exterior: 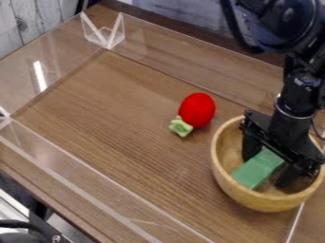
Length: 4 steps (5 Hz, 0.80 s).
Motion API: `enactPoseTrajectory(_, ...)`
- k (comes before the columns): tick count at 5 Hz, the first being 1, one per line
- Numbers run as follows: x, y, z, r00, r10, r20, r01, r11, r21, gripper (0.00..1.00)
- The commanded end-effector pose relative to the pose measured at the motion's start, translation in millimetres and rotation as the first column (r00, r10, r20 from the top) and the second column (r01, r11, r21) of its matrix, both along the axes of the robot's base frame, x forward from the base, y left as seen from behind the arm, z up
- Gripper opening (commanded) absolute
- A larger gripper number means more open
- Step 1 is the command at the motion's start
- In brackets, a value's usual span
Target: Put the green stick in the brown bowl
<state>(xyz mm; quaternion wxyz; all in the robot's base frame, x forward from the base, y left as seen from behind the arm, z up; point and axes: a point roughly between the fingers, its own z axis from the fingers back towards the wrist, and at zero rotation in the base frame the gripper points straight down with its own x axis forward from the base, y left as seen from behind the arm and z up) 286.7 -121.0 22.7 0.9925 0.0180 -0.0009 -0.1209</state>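
- flat light-green rectangular stick (259,169): probably light, stiff; pinch its long sides mid-length
- black metal gripper (275,149) over it; grasping or released, cannot tell

The stick (259,168) lies in the bowl (264,200), toward its left side, slanting from lower left to upper right; the gripper (271,154) is down in the bowl too, at the stick's right and far end. The bowl rests on the table (121,123) at the near right; the round object with its stub (195,111) lies on the table behind the bowl and to its left, apart from it; the wire-like stand (105,31) is at the far left.
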Motion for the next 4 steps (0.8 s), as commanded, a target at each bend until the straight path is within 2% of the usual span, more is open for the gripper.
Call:
enactPoseTrajectory(1,6.6,9,-1.1,1.000,0.012,0.019,-0.012,1.000,0.009,1.00)
enactPoseTrajectory(3,-9.4,-20,-5.4,0.998,-0.051,0.020,0.051,0.999,0.019,1.00)
enactPoseTrajectory(4,-18.5,-17,-0.4,0.999,-0.035,0.017,0.035,0.999,0.021,1.00)
